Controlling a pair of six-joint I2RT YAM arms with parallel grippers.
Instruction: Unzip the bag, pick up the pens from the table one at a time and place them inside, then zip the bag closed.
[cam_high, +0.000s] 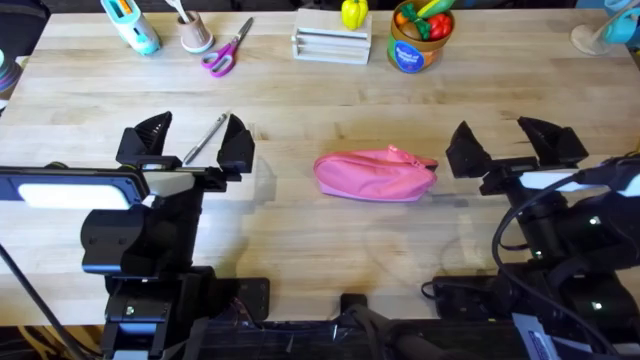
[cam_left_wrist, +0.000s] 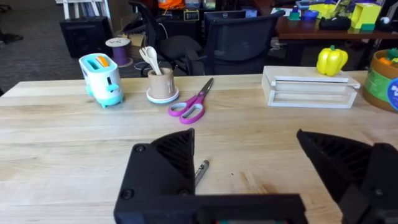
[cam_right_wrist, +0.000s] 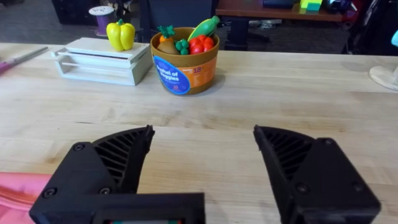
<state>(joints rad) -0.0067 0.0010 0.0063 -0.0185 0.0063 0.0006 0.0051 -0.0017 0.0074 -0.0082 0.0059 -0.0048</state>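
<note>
Both arms poised wide, nothing grasped, bag zipped.

The pink bag (cam_high: 375, 175) lies mid-table (cam_high: 300, 100); the right gripper (cam_high: 515, 145) hangs spread beside its zipper end, while the left gripper (cam_high: 190, 142), also released, straddles 1 pen (cam_high: 206, 138) left of the bag.

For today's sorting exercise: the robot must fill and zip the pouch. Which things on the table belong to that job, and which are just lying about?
Belongs to the job:
pink bag
pen

Just lying about:
scissors
toy toaster
cup
white rack
yellow pepper
tub of toy vegetables
</note>
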